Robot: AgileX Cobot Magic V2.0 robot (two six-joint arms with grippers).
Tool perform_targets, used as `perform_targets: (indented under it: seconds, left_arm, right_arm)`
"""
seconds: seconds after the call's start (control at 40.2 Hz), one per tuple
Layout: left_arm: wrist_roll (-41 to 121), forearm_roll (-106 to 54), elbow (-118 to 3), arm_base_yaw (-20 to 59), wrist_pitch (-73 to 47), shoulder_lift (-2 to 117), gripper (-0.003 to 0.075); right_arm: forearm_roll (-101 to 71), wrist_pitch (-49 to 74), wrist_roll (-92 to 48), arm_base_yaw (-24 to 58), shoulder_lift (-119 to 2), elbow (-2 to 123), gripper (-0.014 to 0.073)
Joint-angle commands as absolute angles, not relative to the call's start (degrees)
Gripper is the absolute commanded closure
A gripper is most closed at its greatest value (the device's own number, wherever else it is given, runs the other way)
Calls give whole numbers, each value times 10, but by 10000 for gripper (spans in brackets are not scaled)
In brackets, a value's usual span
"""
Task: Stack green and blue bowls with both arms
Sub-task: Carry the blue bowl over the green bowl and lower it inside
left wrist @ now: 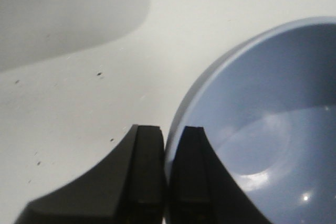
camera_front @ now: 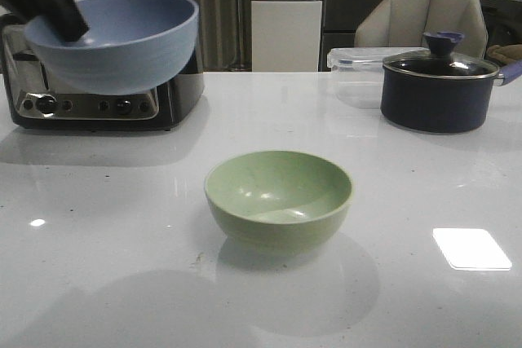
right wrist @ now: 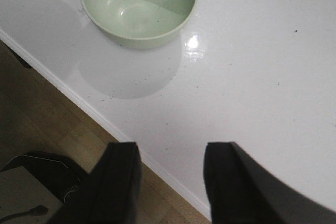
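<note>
The pale green bowl sits upright on the white table near its middle; it also shows in the right wrist view. My left gripper is shut on the rim of the dusty blue bowl and holds it high above the table's left side, tilted a little. In the left wrist view the black fingers pinch the blue bowl's rim. My right gripper is open and empty, over the table's front edge, apart from the green bowl. It is out of the front view.
A black and chrome toaster stands at the back left behind the lifted bowl. A dark blue lidded pot and a clear plastic box stand at the back right. The table's front edge runs over wooden floor.
</note>
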State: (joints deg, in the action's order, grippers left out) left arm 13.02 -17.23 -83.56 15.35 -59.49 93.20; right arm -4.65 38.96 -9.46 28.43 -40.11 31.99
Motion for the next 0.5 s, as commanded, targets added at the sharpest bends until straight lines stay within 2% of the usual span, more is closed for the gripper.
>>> perform_targets:
  seconds: [0.0, 0.299, 0.473]
  left_arm:
    - [152, -214, -857, 184, -541, 905, 622]
    - [152, -201, -861, 283, -512, 958, 622]
    - [152, -183, -914, 320, -547, 1016, 622]
  right_arm:
    - [-42, 355, -95, 281, -399, 335, 183]
    - [-42, 355, -95, 281, -399, 335, 183]
    - [-42, 355, -95, 281, -399, 335, 183]
